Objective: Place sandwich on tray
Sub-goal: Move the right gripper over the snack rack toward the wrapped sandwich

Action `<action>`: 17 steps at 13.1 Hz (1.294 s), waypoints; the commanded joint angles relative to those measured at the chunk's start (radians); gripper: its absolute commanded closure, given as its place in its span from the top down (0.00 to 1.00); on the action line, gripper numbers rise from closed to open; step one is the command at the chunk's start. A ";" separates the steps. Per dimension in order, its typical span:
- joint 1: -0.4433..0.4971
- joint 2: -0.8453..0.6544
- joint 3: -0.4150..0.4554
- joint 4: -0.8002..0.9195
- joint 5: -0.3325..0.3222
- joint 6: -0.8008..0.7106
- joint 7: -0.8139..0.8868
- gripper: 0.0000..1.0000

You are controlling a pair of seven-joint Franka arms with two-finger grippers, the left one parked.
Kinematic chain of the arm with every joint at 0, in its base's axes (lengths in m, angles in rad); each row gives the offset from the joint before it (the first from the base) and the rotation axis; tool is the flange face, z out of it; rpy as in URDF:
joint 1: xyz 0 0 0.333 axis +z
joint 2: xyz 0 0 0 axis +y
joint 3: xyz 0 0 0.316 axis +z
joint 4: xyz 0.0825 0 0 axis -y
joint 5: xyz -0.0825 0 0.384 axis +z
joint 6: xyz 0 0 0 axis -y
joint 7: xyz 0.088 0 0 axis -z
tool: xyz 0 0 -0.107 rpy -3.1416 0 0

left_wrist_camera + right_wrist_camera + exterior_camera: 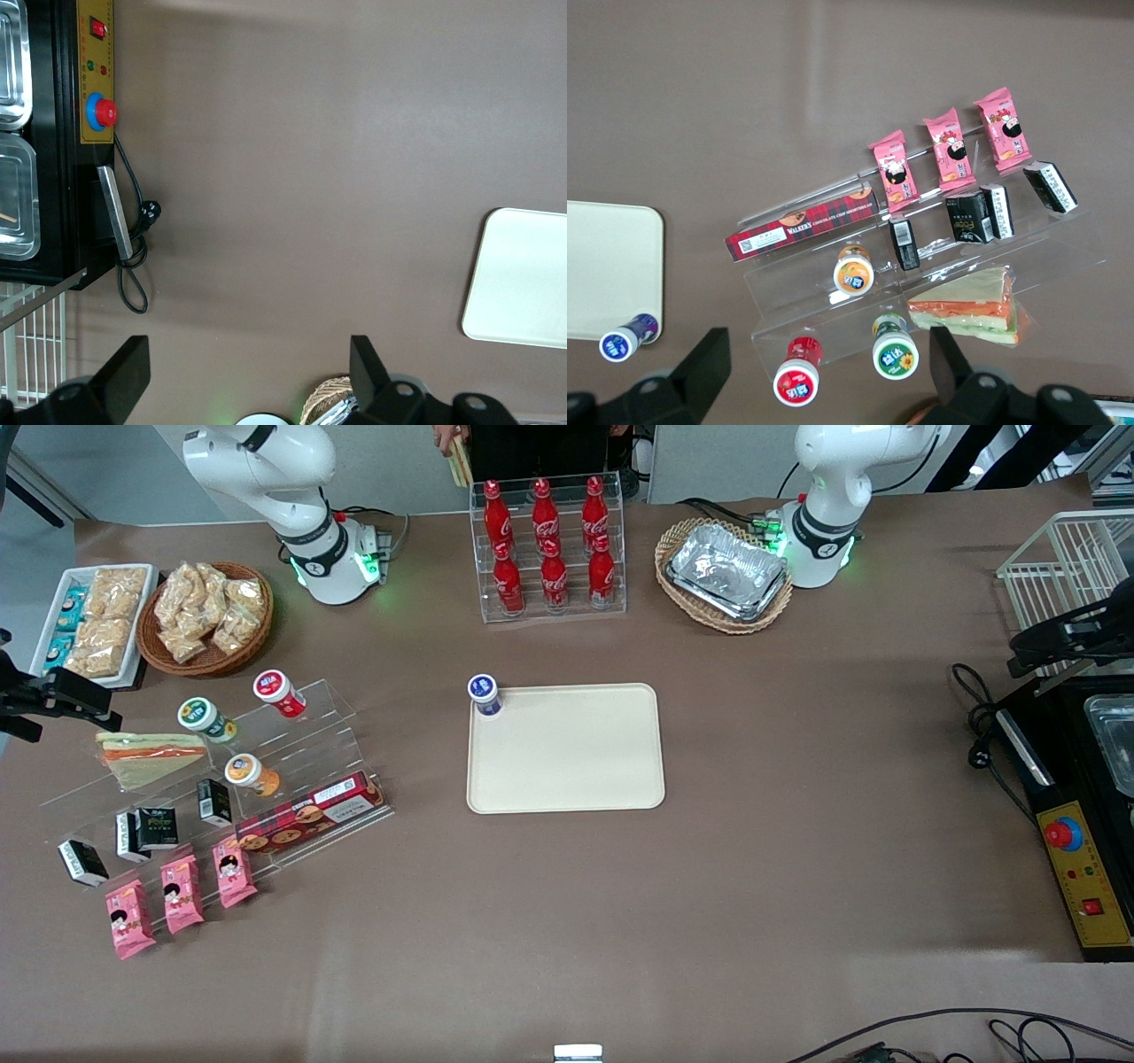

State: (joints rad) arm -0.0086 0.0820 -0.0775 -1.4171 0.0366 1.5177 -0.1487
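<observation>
The brown table (pixel 797 797) carries a flat cream-beige rectangular plastic tray (pixel 567 753) at centre, bare but for a blue-capped cup (pixel 485 693) at its eleven-o'clock corner. The clear acrylic stepped rack (pixel 292 779) displays the wrapped triangular sandwich (pixel 151 757) for easy taking. The black claw (pixel 828 372) hovers above it, spread wide, holding nothing.

Wrapped triangular sandwich (pixel 151 757) lies flat on the clear stand; cream tray (pixel 567 771) sits mid-table, well apart.
</observation>
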 commanded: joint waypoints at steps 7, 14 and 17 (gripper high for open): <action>-0.001 -0.022 -0.036 0.000 0.031 -0.044 0.073 1.00; -0.013 -0.022 -0.068 0.000 0.031 -0.093 0.233 1.00; -0.014 -0.021 -0.085 0.001 0.029 -0.093 0.268 1.00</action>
State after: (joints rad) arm -0.0119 0.0700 -0.1548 -1.4171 0.0392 1.4411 0.0874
